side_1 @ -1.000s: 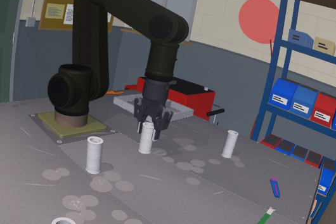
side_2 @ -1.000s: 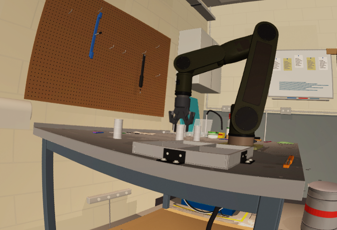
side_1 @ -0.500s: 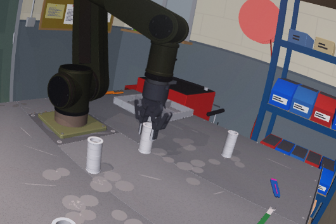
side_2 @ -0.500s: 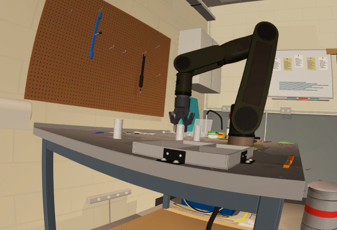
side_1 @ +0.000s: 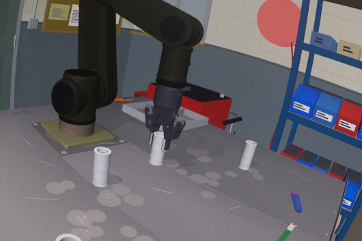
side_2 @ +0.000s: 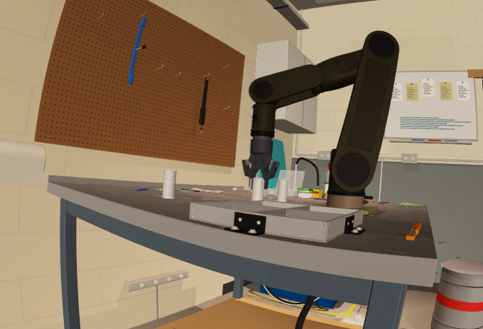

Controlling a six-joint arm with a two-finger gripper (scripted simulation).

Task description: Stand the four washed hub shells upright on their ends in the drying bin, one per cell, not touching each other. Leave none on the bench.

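A white hub shell stands upright in the middle of the bench. My gripper has its fingers open around the shell's top end. A second shell stands upright nearer the arm's base. A third shell stands upright farther along the bench. The rim of a fourth shows at the near edge of the side camera. The grey drying bin sits at the bench edge behind the arm, and its cells hold nothing.
A red toolbox stands beyond the bin. A blue marker and a green-handled tool lie near the bench's far corner. An orange tool lies by another edge. Blue shelving stands beside the bench.
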